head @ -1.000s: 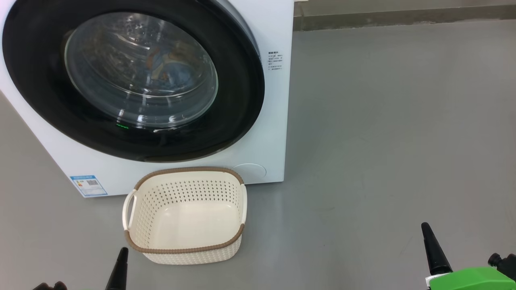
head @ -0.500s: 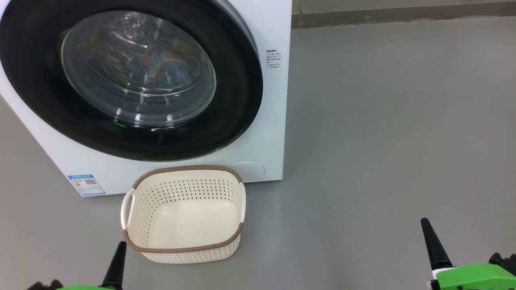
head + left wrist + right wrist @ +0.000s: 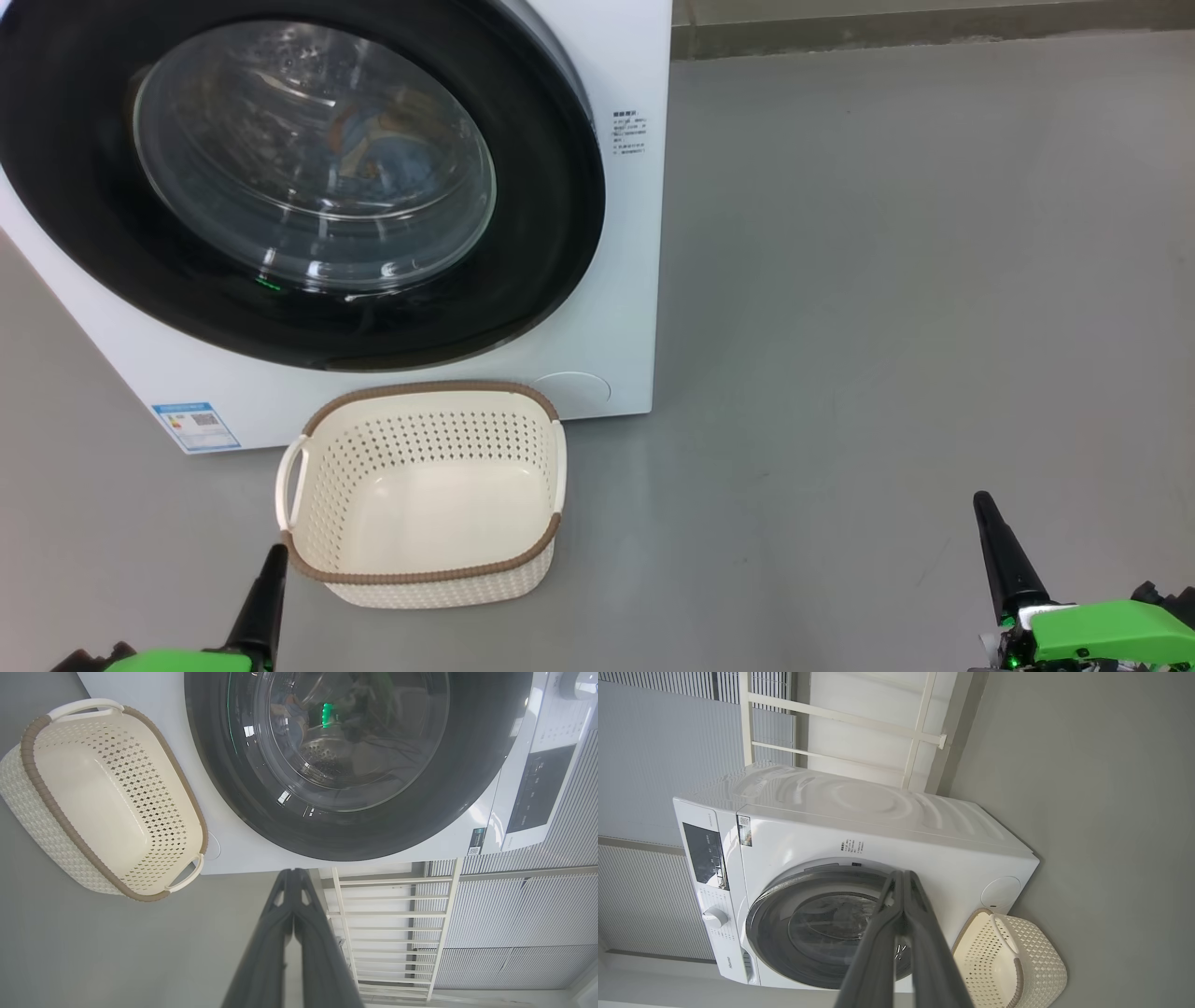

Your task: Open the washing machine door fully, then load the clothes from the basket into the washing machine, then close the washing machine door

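Note:
The washing machine (image 3: pixel 621 280) fills the upper left of the head view. The washing machine door (image 3: pixel 551 187) lies flat against its front, and coloured clothes (image 3: pixel 383 149) show behind the glass. The basket (image 3: pixel 420 575) sits on the floor against the machine's lower front, with nothing in it. My left gripper (image 3: pixel 276 553) is shut, just off the basket's near left corner. My right gripper (image 3: pixel 980 499) is shut, over bare floor far to the right. In the left wrist view, the left gripper (image 3: pixel 293 872) points at the door (image 3: pixel 467 765) beside the basket (image 3: pixel 28 756). In the right wrist view, the right gripper (image 3: pixel 902 875) points at the machine (image 3: pixel 878 807).
Grey floor (image 3: pixel 887 280) stretches wide to the right of the machine, up to a wall base (image 3: pixel 934 33) at the back. A white rail frame (image 3: pixel 387 914) and ribbed panels (image 3: pixel 658 742) stand behind and beside the machine.
Both shut grippers have risen a little in the head view, with more of their green wrists showing. The whole picture has shifted slightly, so the camera moved. Door and basket stay put.

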You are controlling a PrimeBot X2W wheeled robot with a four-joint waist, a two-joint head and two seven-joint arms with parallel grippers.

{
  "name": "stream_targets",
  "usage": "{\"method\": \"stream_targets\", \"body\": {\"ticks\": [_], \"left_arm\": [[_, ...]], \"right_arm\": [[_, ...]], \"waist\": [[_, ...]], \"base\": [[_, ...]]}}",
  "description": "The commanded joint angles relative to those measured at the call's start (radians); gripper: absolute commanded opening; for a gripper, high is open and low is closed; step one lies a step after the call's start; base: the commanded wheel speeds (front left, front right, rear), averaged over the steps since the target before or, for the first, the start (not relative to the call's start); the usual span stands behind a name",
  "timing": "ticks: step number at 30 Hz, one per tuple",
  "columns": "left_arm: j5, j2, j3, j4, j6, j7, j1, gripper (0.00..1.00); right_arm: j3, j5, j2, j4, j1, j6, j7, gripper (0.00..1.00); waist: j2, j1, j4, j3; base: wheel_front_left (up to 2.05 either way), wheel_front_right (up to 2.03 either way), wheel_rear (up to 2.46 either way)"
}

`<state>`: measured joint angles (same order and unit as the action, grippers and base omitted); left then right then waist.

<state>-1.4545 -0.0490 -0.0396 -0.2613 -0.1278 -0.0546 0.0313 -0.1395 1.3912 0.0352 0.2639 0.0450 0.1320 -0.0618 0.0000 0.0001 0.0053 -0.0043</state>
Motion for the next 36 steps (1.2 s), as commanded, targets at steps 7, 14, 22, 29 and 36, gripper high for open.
{"method": "stream_targets", "body": {"ticks": [7,14,22,29,36], "left_arm": [[-0.098,-0.01,-0.052,0.017,-0.003,-0.032,0.066,0.0],[-0.161,-0.008,-0.066,0.016,-0.003,-0.052,0.076,0.0],[-0.16,-0.007,-0.067,0.016,-0.003,-0.053,0.076,0.0],[-0.16,-0.007,-0.067,0.016,-0.003,-0.053,0.076,0.0],[-0.159,-0.006,-0.068,0.016,-0.003,-0.054,0.076,0.0]], "right_arm": [[0.024,0.134,0.014,-0.021,0.055,-0.001,-0.032,0.0],[0.026,0.217,0.015,-0.019,0.063,-0.001,-0.051,0.0],[0.026,0.217,0.015,-0.019,0.063,-0.001,-0.051,0.0],[0.026,0.217,0.015,-0.019,0.063,-0.001,-0.051,0.0],[0.026,0.217,0.015,-0.019,0.063,-0.001,-0.051,0.0]], "waist": [[0.0,-0.0001,-0.003,0.004],[0.0,-0.0001,-0.005,0.007],[0.0,-0.0001,-0.005,0.007],[0.0,-0.0001,-0.005,0.007],[0.0,-0.0001,-0.005,0.007]], "base": [[0.0,0.0,0.0],[0.0,0.0,0.0],[0.0,0.0,0.0],[0.0,0.0,0.0],[0.0,0.0,0.0]]}}
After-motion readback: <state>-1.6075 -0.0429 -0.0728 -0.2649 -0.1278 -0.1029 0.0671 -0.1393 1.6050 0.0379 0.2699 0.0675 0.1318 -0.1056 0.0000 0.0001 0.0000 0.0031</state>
